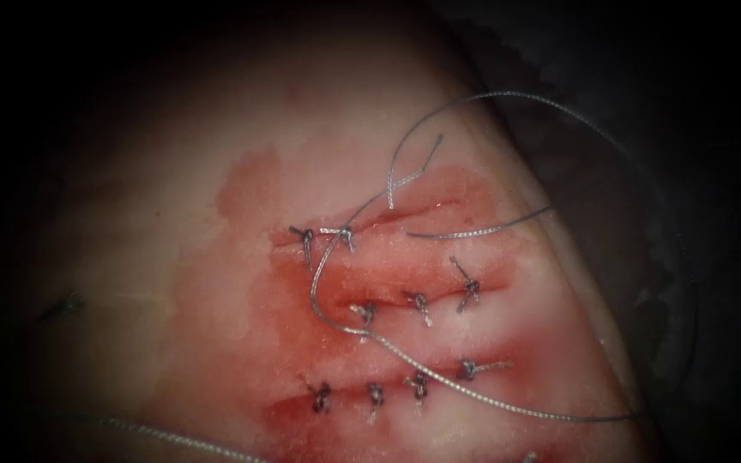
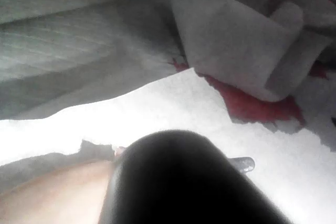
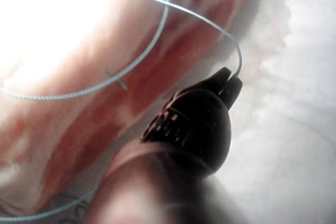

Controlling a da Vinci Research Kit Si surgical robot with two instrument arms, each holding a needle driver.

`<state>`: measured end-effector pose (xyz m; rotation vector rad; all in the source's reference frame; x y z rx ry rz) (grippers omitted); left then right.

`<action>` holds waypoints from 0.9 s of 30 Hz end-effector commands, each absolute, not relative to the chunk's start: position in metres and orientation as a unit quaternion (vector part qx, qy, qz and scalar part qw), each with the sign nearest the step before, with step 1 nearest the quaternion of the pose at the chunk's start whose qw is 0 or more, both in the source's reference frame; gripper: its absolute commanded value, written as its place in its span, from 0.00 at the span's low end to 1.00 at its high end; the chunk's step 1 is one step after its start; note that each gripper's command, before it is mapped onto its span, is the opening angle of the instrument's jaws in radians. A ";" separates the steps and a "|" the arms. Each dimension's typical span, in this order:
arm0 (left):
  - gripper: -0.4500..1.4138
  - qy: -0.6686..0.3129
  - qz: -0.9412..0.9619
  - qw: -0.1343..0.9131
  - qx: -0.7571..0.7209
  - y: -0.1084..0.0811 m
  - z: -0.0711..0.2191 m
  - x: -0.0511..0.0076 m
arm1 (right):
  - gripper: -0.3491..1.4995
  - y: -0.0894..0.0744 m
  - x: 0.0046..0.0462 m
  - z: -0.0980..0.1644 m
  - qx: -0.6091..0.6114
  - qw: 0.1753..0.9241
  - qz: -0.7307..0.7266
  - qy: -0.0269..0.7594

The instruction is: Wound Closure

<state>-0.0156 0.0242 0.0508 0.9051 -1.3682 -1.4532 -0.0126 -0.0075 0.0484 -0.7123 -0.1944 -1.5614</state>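
Endoscope view dim with dark vignetted edges, wrist views glare-washed, nearby shafts blurred

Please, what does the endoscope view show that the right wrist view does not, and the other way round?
Endoscope view adds: the whole layout of three rows of knotted stitches, and the long loop of the thread running off the tissue to the right. Right wrist view adds: the right tool, jaws shut on the thread. Both share: the tissue and the thread. I cannot tell the needle from the thread, nor what the left tool holds.
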 end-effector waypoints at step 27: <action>0.00 -0.557 -0.582 0.460 0.372 0.025 0.050 -0.0169 | 0.88 -0.011 0.0201 0.050 -0.284 0.148 -0.945 0.069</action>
